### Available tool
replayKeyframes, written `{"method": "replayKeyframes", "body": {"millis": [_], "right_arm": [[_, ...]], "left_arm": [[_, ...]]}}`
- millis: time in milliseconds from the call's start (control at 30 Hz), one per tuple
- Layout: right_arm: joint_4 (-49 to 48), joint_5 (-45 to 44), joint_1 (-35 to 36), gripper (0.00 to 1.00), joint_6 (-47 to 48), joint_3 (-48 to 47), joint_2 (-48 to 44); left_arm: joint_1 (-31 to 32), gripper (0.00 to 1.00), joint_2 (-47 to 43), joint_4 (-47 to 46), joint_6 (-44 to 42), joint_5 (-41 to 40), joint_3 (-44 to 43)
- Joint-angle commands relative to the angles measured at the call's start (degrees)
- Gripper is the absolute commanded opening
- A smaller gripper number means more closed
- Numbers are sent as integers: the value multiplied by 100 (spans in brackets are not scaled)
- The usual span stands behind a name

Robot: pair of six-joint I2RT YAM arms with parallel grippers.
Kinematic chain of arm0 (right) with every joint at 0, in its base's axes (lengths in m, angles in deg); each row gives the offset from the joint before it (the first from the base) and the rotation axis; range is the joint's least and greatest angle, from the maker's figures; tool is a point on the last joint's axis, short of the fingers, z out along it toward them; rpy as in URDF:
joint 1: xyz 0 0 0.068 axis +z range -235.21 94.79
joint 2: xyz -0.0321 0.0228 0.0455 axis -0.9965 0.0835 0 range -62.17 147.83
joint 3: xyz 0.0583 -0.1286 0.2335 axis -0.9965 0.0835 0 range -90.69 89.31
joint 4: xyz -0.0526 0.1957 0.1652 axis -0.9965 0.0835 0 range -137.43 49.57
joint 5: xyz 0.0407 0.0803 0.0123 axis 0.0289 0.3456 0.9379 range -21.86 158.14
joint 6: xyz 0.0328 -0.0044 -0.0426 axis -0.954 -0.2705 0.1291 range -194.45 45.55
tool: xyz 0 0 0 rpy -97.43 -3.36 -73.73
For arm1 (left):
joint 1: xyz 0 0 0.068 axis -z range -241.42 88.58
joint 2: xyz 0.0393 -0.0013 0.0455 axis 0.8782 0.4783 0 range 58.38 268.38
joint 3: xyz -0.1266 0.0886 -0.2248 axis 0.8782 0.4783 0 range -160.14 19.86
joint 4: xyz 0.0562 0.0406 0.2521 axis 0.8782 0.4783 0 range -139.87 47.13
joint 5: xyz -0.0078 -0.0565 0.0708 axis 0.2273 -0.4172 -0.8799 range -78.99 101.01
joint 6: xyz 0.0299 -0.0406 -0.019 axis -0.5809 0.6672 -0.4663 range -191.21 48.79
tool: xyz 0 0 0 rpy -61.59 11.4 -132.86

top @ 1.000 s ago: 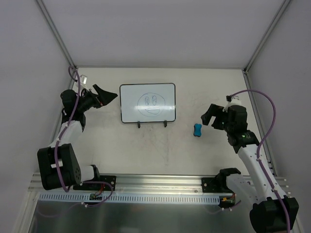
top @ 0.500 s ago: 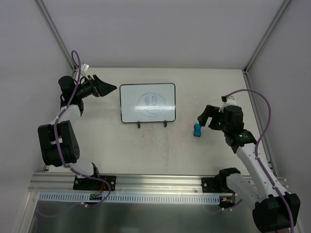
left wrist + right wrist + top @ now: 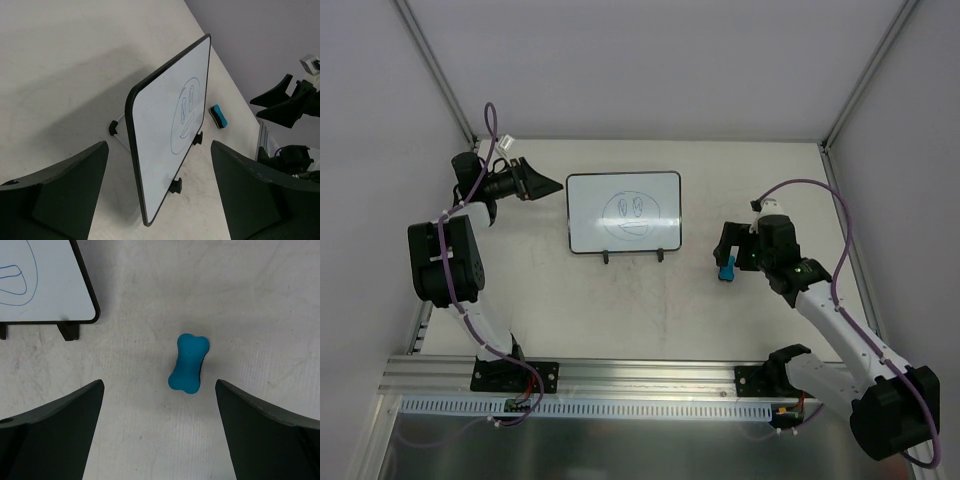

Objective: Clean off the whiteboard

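Note:
The whiteboard (image 3: 624, 212) stands on two black feet at the middle of the table, with a blue face drawn on it. It also shows in the left wrist view (image 3: 165, 115) and, as a corner, in the right wrist view (image 3: 45, 285). My left gripper (image 3: 550, 184) is open and empty just left of the board's left edge, which is just ahead of its fingertips (image 3: 159, 145). The blue bone-shaped eraser (image 3: 727, 268) lies right of the board. My right gripper (image 3: 728, 250) hovers open over the eraser (image 3: 188, 362), which lies just ahead of the fingertips (image 3: 159, 382).
White enclosure walls close in the table on the left, right and back, with metal posts (image 3: 440, 75) at the back corners. An aluminium rail (image 3: 640, 385) runs along the near edge. The right arm (image 3: 287, 100) shows in the left wrist view beyond the eraser (image 3: 218, 116).
My left gripper has turned a little and now points at the board's left edge. My right gripper has moved left to over the eraser.

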Motion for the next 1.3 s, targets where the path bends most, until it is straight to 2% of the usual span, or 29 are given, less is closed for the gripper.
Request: {"method": "replayKeyframes", "body": {"millis": [0, 200, 433, 533, 633, 800, 1133, 1267], "right_arm": [[119, -255, 122, 99, 89, -292, 44], [137, -202, 122, 99, 186, -266, 26], [278, -307, 113, 99, 63, -248, 166], [278, -351, 122, 99, 54, -248, 228], [278, -351, 122, 99, 28, -257, 351], [269, -342, 122, 99, 28, -230, 439], [488, -641, 113, 99, 19, -335, 781], [603, -650, 130, 91, -42, -432, 1098]], "left_arm": [[-37, 84, 418, 42, -509, 350, -611], [42, 78, 1088, 25, -518, 561, -1069], [156, 76, 1282, -2, -492, 588, -1316], [209, 74, 1334, -457, -238, 632, -1220], [288, 62, 1475, -1117, 157, 860, -1246], [332, 61, 1703, -2179, 992, 930, -1193], [473, 51, 1897, -2436, 1371, 1045, -1324], [534, 50, 1985, -2524, 1477, 1176, -1413]]}}
